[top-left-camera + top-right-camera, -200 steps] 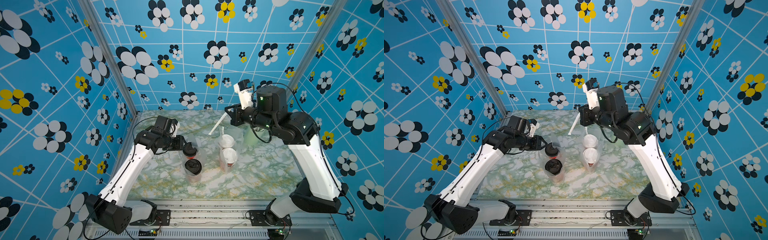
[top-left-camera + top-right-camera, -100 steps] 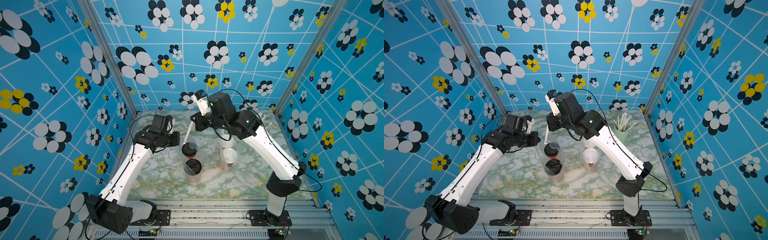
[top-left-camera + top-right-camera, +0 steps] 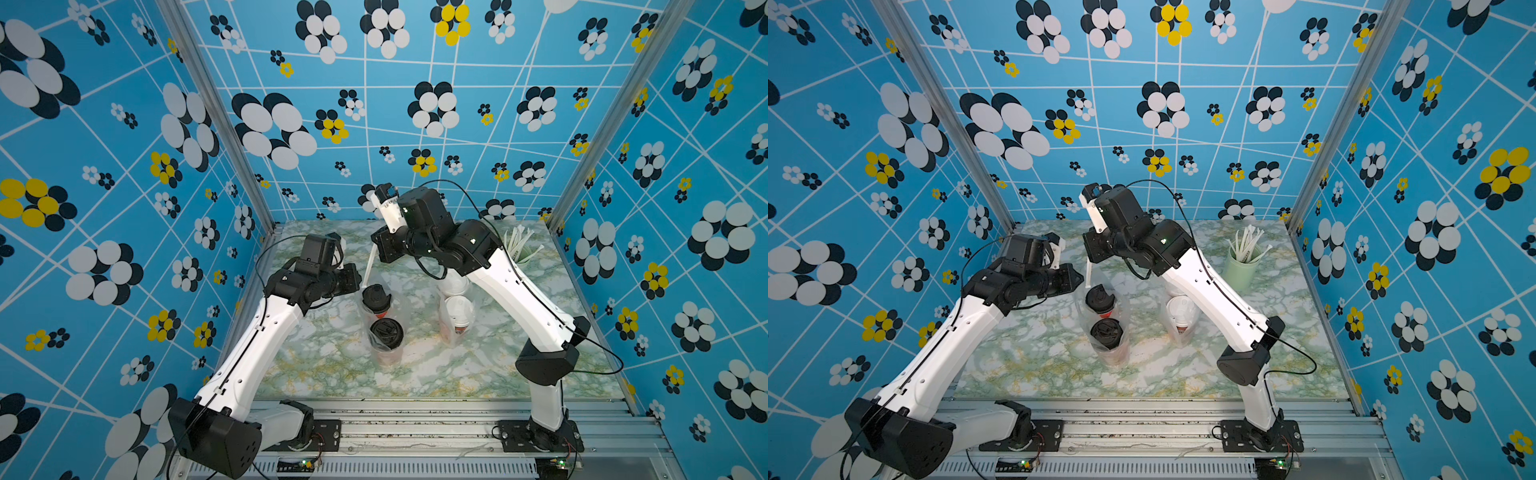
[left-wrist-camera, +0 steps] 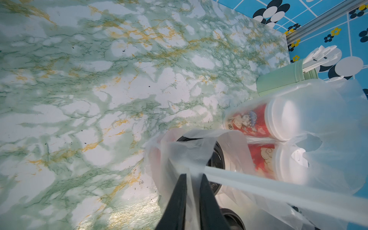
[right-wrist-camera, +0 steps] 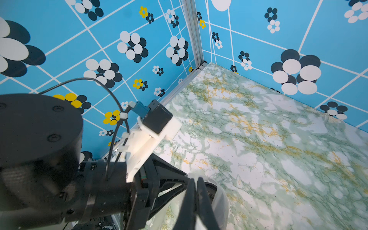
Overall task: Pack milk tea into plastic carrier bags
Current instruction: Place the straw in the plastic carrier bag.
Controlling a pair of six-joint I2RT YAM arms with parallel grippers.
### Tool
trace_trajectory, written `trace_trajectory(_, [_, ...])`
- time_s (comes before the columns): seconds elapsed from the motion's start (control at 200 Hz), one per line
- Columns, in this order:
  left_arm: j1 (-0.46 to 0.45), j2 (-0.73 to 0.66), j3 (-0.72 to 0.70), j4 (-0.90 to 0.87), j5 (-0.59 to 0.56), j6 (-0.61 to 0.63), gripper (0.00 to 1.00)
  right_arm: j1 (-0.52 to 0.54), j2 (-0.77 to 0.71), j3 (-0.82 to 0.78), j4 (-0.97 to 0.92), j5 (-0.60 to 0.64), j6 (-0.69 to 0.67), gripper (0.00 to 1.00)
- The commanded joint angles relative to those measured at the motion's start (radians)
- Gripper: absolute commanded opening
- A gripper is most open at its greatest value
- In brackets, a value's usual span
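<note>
Both top views: a green-marbled bench point(image 3: 332, 361) inside blue flowered walls. Near the middle, two black-lidded cups point(image 3: 386, 332) stand upright, one behind the other, inside the black-lid bag point(image 3: 384, 359), a clear carrier bag. Just to their right, two white-lidded cups point(image 3: 459, 311) stand in the white-lid bag point(image 3: 446, 334). A pale green cup point(image 3: 1241, 270) of wrapped straws sits at the back right corner. The left hand point(image 3: 355, 280) is at the back edge of the black-lid bag. The right hand point(image 3: 379, 254) reaches across from the right and hangs a white straw point(image 3: 369, 268) downward; its lower end is just beside the rear black lid.

Left wrist view: the left hand's two dark fingers point(image 4: 179, 199) are drawn to a narrow gap, with a gathered strip of the black-lid bag point(image 4: 179, 151) pinched between them. The straw point(image 4: 258, 183) crosses just past the fingertips, over a black lid point(image 4: 216, 159). Beyond are the red printed white-lidded cups point(image 4: 249, 121) under their bag's film point(image 4: 328, 119).

Right wrist view: the right hand's fingers point(image 5: 189, 199) are pressed together. The straw itself cannot be made out here. The left hand point(image 5: 163, 177) is close beside them, above the bench point(image 5: 278, 139).
</note>
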Motion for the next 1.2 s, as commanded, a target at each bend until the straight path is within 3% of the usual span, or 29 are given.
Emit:
trace_trajectory(0.0, [0.011, 0.005, 0.006, -0.003, -0.028, 0.009, 0.12, 0.019, -0.018, 0.003, 0.001, -0.027, -0.013, 0.0])
trace_trajectory(0.185, [0.013, 0.006, 0.01, -0.002, -0.024, 0.008, 0.0, 0.029, -0.031, -0.089, 0.096, -0.025, -0.012, 0.0])
trace_trajectory(0.395, [0.015, -0.004, 0.0, 0.016, -0.002, -0.006, 0.0, 0.035, -0.018, -0.166, 0.186, 0.027, -0.075, 0.0])
trace_trajectory(0.655, [0.021, -0.023, -0.003, 0.018, 0.01, -0.017, 0.0, 0.041, -0.038, -0.37, 0.339, 0.073, -0.153, 0.0])
trace_trajectory(1.2, [0.044, -0.059, -0.041, 0.028, 0.028, -0.036, 0.0, 0.043, 0.067, -0.499, 0.383, 0.142, -0.239, 0.0])
